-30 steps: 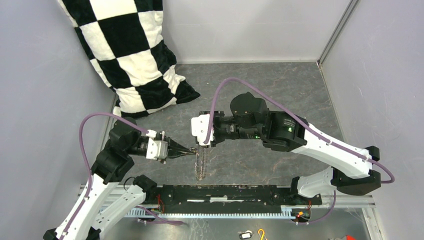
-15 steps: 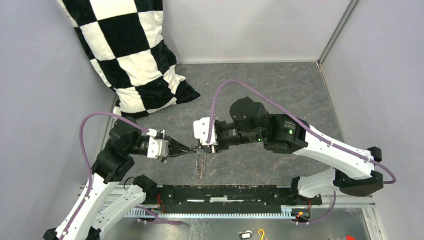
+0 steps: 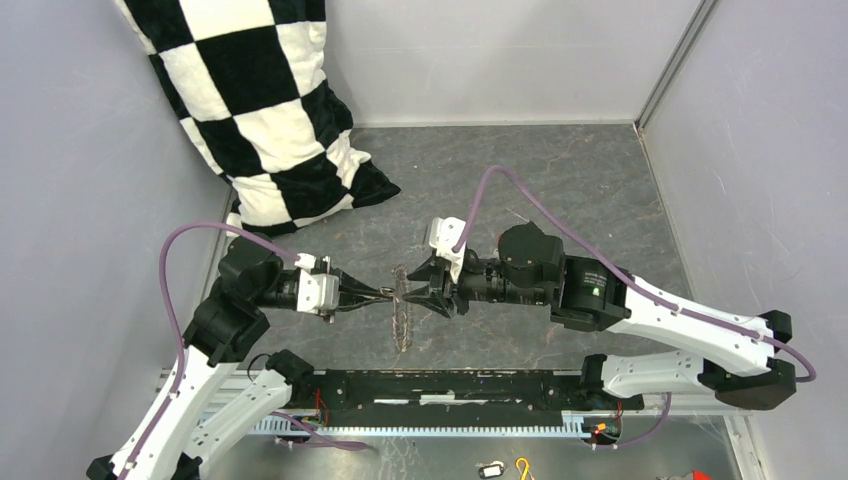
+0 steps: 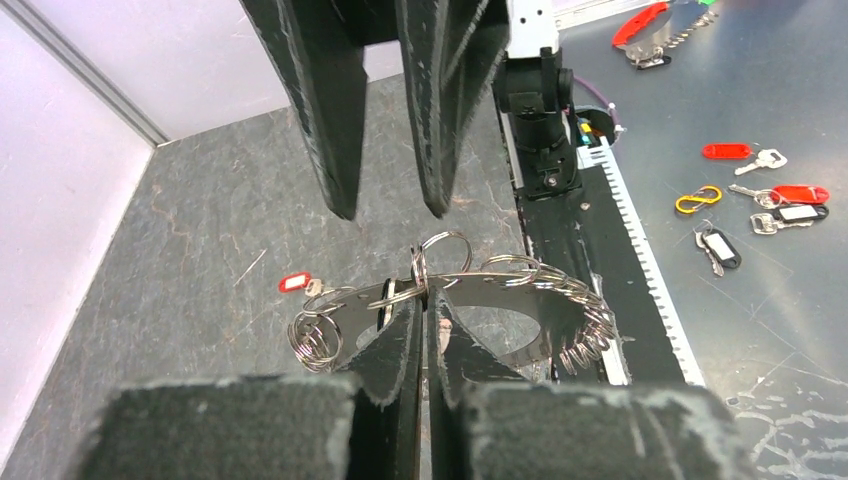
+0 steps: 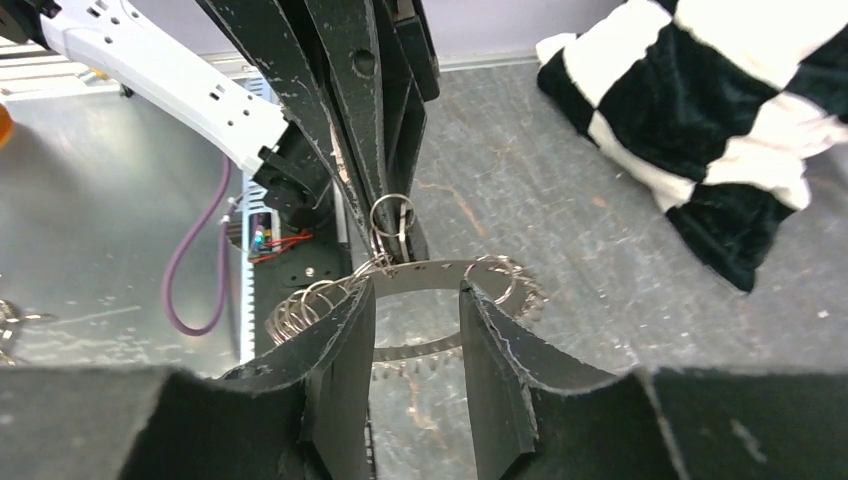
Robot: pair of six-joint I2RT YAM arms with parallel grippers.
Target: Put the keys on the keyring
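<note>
Keyring [image 4: 490, 284], pinched in left gripper [image 4: 425, 312]

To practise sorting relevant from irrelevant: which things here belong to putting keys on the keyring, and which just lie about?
Job: keyring, held by left gripper; right gripper; red-headed key; black-tagged key; red-tagged keys.
Lying about: checkered pillow, yellow hook.

Seemingly a lab — bare grey-walled enclosure [image 3: 520, 60].
</note>
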